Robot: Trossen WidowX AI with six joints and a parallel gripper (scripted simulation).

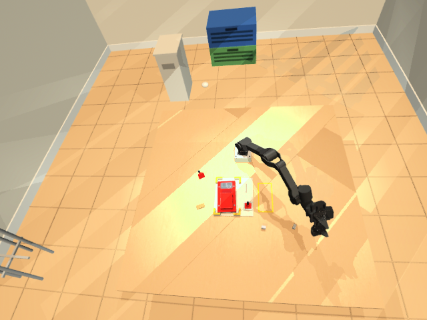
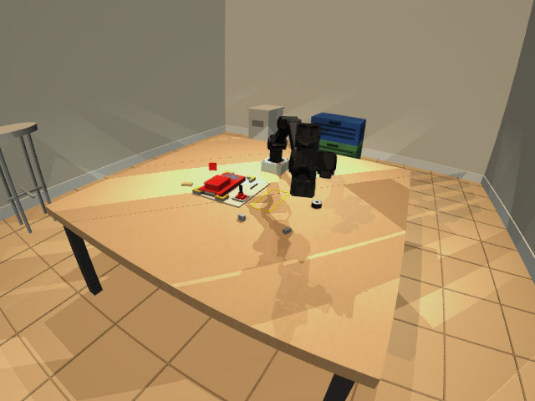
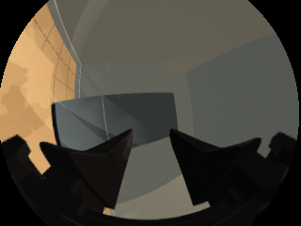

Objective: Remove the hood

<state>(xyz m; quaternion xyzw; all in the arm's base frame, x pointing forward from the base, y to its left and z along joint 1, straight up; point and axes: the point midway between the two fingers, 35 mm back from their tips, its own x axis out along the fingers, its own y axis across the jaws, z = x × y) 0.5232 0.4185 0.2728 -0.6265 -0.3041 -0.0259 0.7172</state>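
Observation:
The red toy car [image 1: 219, 203] [image 2: 233, 184] rests on a white board [image 1: 246, 181] [image 2: 261, 185] between yellow corner brackets. A raised red panel, apparently the hood [image 1: 226, 201] [image 2: 217, 183], sits on the car. The marked area, a thin yellow outline [image 1: 265, 211] [image 2: 279, 202], lies on the table beside the board, with nothing inside but shadow. My gripper [image 1: 327, 232] [image 3: 150, 132] is partly open and empty, raised above the table, well away from the car and the outline. In the exterior view its fingers cannot be made out. The wrist view shows neither car nor outline.
A red piece with a black post [image 1: 247, 205] [image 2: 240, 195] stands on the board. Another red piece [image 1: 201, 175] [image 2: 212, 165] and a tan block [image 1: 200, 206] [image 2: 186, 184] lie beyond the car. Two small grey blocks [image 1: 263, 227] [image 1: 293, 226] and a black-and-white wheel [image 2: 316, 204] lie nearby.

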